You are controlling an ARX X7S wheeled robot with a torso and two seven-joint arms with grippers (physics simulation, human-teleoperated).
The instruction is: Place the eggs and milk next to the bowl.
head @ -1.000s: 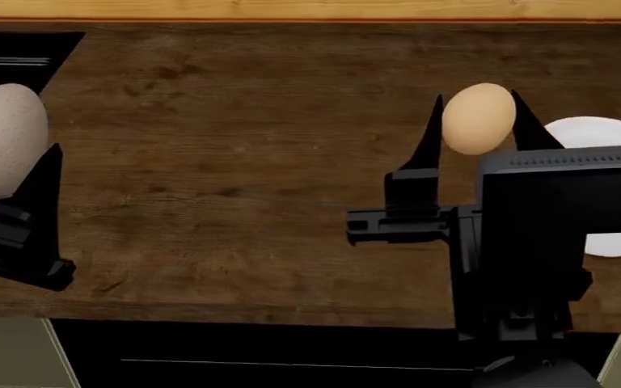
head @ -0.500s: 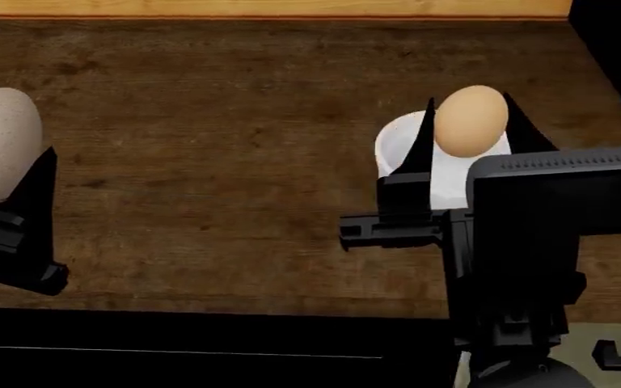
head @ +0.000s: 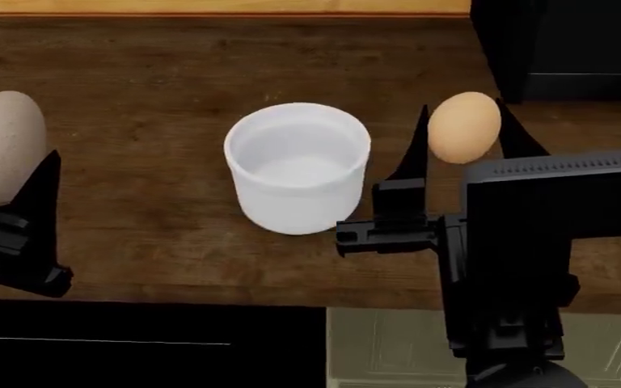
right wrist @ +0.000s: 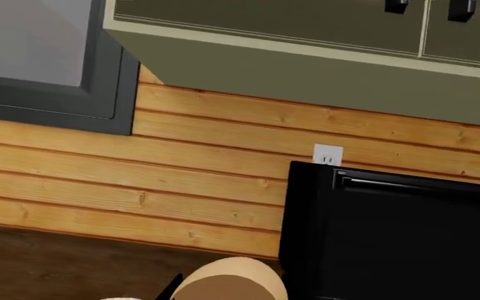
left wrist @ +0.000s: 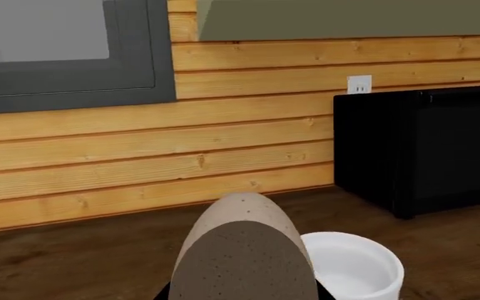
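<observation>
White bowl [head: 297, 166] sits mid-frame on the desk [head: 149, 73]; each egg is gripped: speckled [head: 3, 145] left, tan [head: 462, 127] right. No writing is seen.

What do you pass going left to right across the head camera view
Speckled pale egg in the left gripper → white bowl → orange-tan egg in the right gripper → black appliance at far right.

Bowl [head: 297, 166] shifted leftward in head view; black appliance [head: 564, 48] entered.
</observation>
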